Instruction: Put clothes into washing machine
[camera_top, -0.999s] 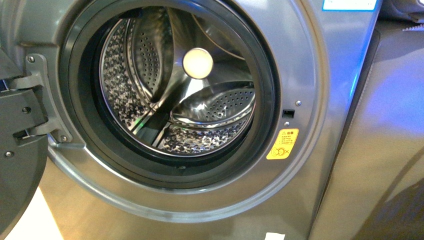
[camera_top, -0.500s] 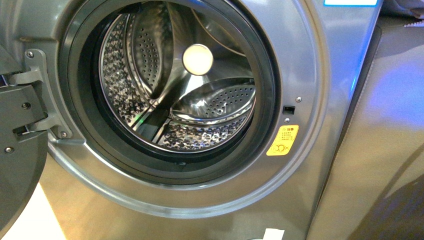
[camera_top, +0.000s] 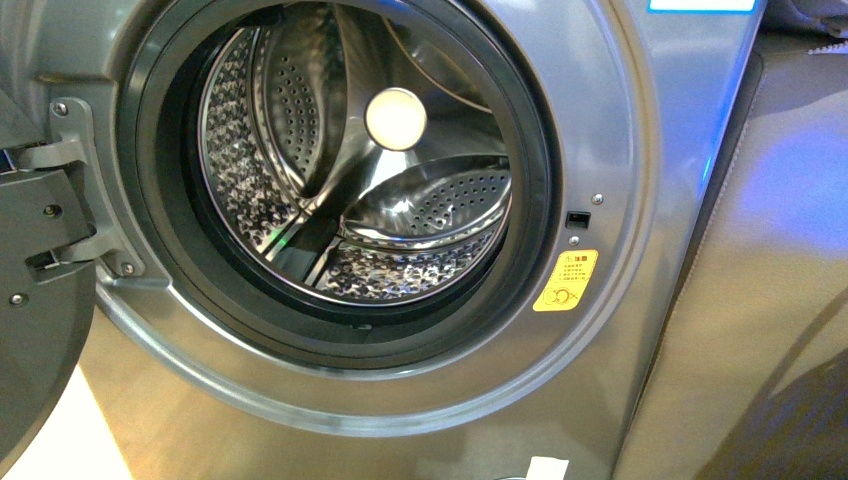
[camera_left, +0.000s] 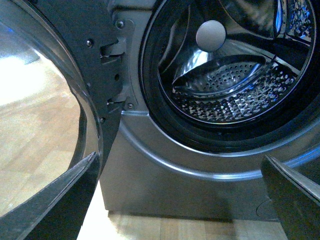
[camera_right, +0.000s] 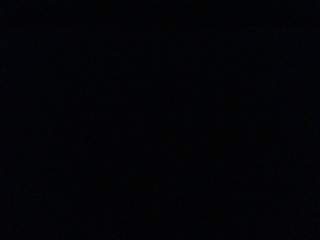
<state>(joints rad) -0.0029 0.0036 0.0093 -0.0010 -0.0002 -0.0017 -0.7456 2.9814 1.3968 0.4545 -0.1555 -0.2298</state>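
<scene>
The silver-grey washing machine (camera_top: 600, 120) fills the front view, its door (camera_top: 40, 330) swung open at the left. The perforated steel drum (camera_top: 420, 215) shows nothing inside it. A dark gasket (camera_top: 165, 240) rings the porthole. In the left wrist view the washing machine (camera_left: 165, 185) stands close ahead, and my left gripper (camera_left: 182, 192) is open with nothing between its two dark fingers (camera_left: 55, 200). The clothes are out of view. The right wrist view is dark, so nothing of the right gripper can be told. Neither arm shows in the front view.
A yellow warning sticker (camera_top: 565, 282) sits right of the porthole. A grey panel (camera_top: 760, 300) stands to the machine's right. The door hinge (camera_left: 112, 75) and the door's glass (camera_left: 40, 115) lie beside my left gripper. Pale wooden floor (camera_left: 170, 230) runs under the machine.
Between one second and half a second ago the front view shifted slightly, the washer sliding up a little in frame. Since then nothing has visibly moved.
</scene>
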